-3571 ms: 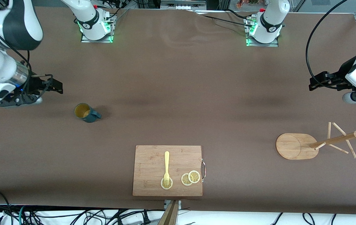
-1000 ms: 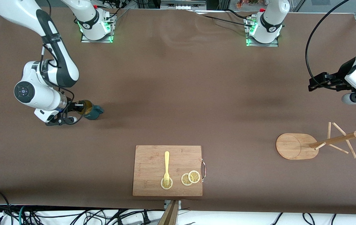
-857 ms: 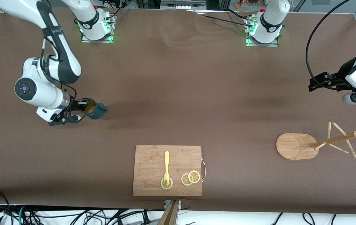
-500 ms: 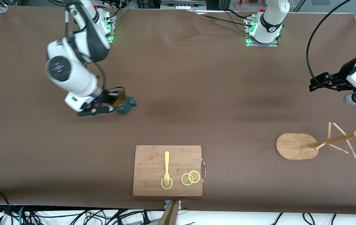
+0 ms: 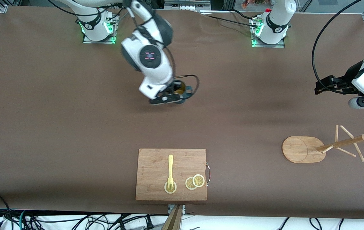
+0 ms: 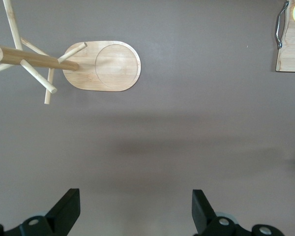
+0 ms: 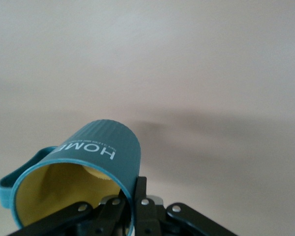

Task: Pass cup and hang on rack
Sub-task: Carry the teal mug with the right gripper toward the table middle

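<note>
The right gripper [image 5: 176,95] is up in the air in the upper middle of the front view, over the bare brown table [image 5: 73,127]. It pinches the rim of the cup [image 5: 182,91], and the cup hangs tilted. The left gripper [image 5: 321,86] waits at the right edge of the front view, over the table, with its fingers spread wide and nothing in them. The rack [image 5: 326,147] stands low on the right. A cutting board [image 5: 156,166] lies at the bottom middle, with 1 fork [image 5: 170,169] and 3 lemon slices [image 5: 194,182] on it.
</note>
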